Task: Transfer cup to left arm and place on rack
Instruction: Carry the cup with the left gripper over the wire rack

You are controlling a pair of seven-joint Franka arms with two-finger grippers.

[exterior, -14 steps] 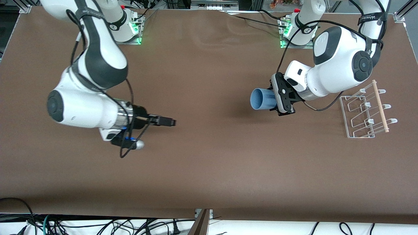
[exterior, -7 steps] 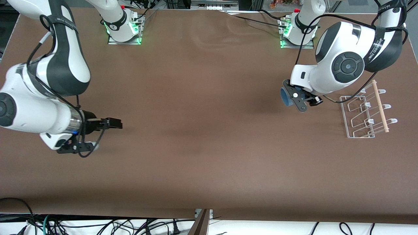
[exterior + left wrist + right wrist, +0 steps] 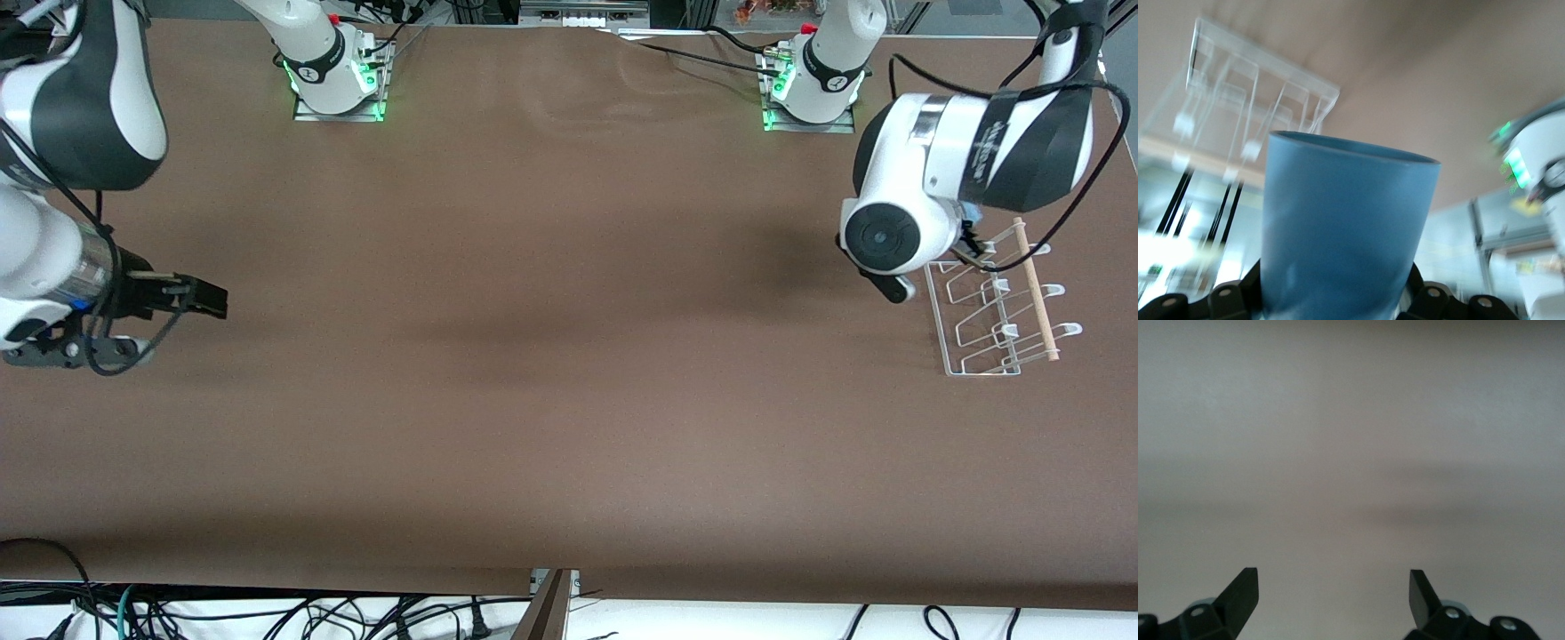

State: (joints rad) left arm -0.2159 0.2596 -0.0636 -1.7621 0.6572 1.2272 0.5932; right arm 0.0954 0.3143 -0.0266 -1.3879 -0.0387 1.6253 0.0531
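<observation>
Wrist housing of the left arm (image 3: 942,178) hides nearly all of the left gripper (image 3: 969,233) from the front camera, leaving only a sliver of the cup (image 3: 976,213) showing beside it. The left wrist view is clearer: the cup (image 3: 1345,233) sits clamped between that gripper's fingers at its base, its open rim pointing toward the rack (image 3: 1251,107). This arm folds down over the end of the rack (image 3: 996,311) farthest from the front camera, at the left arm's end of the table (image 3: 569,400). The right gripper (image 3: 200,300), partly cut off with its arm at the frame's edge, hovers over bare table, its fingers (image 3: 1241,590) spread wide and holding nothing.
</observation>
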